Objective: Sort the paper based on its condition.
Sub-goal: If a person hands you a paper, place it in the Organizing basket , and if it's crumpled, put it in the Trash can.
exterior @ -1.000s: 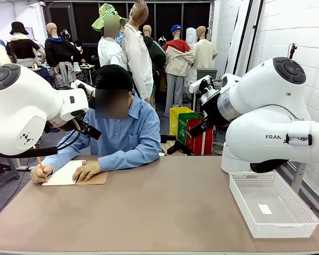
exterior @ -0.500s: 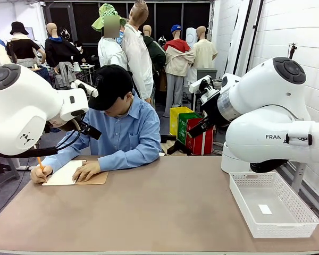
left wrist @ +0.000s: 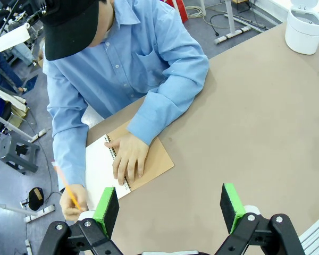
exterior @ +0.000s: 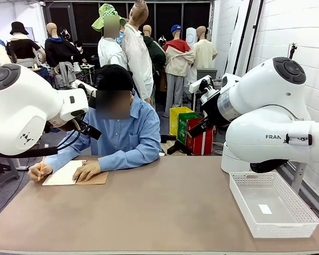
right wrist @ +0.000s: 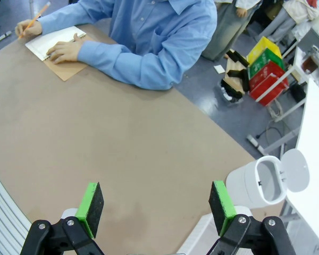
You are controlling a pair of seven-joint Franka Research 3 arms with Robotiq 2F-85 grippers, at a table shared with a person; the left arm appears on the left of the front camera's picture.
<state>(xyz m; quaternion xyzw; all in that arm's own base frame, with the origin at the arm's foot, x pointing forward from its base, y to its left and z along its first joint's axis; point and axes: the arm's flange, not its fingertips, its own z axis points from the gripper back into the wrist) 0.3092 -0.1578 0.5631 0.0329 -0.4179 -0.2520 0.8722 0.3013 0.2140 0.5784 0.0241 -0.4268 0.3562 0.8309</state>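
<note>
Only delta over the last second: the person's pencil [exterior: 42, 163] has tipped the other way and the pencil hand [exterior: 39, 172] has nudged slightly, so the writing goes on. The other hand [exterior: 87, 170] stays flat on the notebook [exterior: 97, 179], far left on the bench [exterior: 159, 207]. Both arms are unmoved, parked high at either side. The left jaws are wide open with nothing between the green pads [left wrist: 107, 210], looking down near the notebook. The right jaws are likewise wide open and empty, over bare bench. The paper: a white page [exterior: 61, 174] lies open in the notebook under the person's hands, and the sheets to sort presumably come off it. The basket [exterior: 284, 231] at the right holds just a small white tag [exterior: 265, 209]. Read: sorting not started, the robot is waiting on a hand-over, nothing to grasp yet.
</note>
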